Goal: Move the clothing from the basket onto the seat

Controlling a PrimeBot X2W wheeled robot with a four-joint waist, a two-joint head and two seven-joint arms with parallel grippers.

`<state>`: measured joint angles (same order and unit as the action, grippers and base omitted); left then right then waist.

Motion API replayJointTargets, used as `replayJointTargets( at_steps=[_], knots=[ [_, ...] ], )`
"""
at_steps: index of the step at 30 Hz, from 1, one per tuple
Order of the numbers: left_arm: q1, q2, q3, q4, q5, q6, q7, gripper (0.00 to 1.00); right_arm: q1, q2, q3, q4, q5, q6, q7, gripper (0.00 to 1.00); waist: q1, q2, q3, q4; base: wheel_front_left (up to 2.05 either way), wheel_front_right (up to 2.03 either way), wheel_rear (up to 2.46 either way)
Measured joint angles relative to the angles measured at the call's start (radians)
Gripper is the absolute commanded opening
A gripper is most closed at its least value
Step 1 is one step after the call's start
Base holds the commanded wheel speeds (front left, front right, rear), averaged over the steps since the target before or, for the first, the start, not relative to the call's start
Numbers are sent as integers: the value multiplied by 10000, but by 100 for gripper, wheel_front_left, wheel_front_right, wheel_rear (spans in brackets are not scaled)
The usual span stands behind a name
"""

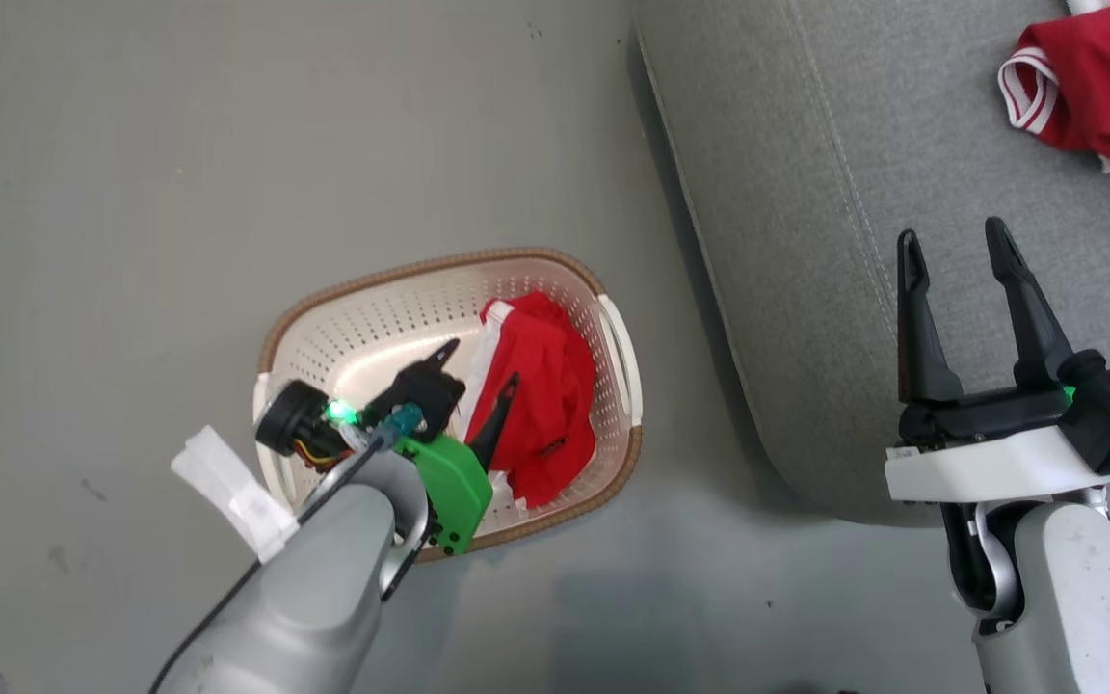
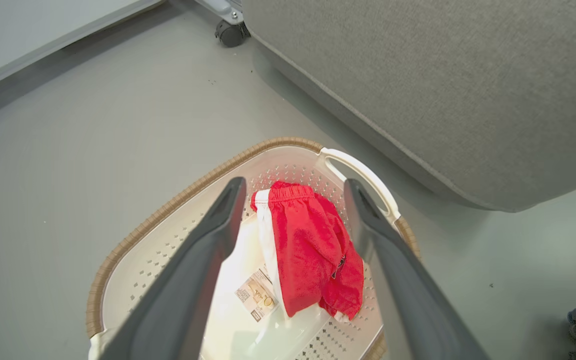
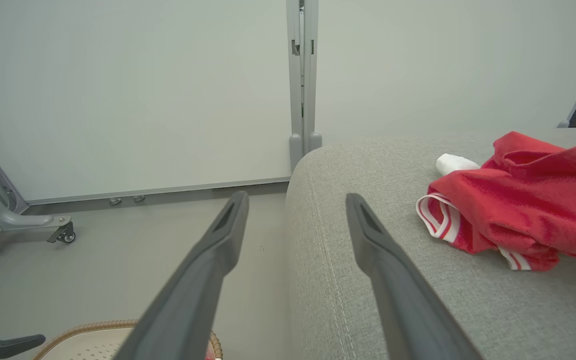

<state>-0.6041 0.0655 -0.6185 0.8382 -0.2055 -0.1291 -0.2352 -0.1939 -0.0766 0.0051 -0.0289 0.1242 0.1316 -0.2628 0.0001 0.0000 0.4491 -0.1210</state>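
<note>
Nothing actually readable here, tbh. There's a paper label [image 2: 257, 299] lying on the bottom of the basket [image 2: 178, 199] with some print on it. It's too small and blurry to make out a single word.

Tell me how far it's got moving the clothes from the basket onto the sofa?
About halfway. Done: the first red garment lies on the seat. In hand: the left claw hangs open over the basket, aimed at the second red garment, not gripping it yet. Left: lift that piece and carry it to the seat. The right claw is open and empty above the seat.
</note>
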Motion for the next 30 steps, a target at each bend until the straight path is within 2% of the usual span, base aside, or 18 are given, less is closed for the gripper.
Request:
replayJointTargets(
  at_steps=[5, 11, 18, 26, 27, 28, 30],
  knots=[
    [-1782, -46, -834, 1682, -558, 0, 518, 100, -524, 79, 125, -259, 69, 0, 0, 100, 0, 0, 1241, -351, 0, 0, 0],
    [-3050, -94, -1455, 2836, -1124, 0, 1074, 100, -982, 178, 328, -554, 153, 0, 0, 100, 1, 0, 2622, -778, 0, 0, 0],
    [-3898, -69, -1998, 3442, -1657, 0, 1191, 100, -1442, 230, 537, -802, 221, 0, 0, 100, 2, 0, 3963, -1304, 0, 0, 0],
    [-4691, 408, -2487, 4031, -1708, -12, 995, 100, -1627, 245, 823, -959, 311, 0, 0, 100, 2, 0, 5013, -1915, 0, 0, 0],
    [-4736, 458, -2545, 4075, -1630, 21, 901, 61, -1629, 247, 844, -972, 337, 0, 0, 100, 2, 0, 5083, -1976, 0, 0, 0],
    [-4767, 487, -2592, 4121, -1576, 100, 834, 0, -1629, 247, 863, -986, 343, 0, 0, 100, 2, 0, 5147, -2040, 0, 0, 0],
    [-4789, 510, -2667, 4209, -1511, 186, 694, 0, -1628, 249, 874, -1012, 376, 0, 0, 100, 1, 0, 5279, -2172, 0, 0, 0]
  ],
)
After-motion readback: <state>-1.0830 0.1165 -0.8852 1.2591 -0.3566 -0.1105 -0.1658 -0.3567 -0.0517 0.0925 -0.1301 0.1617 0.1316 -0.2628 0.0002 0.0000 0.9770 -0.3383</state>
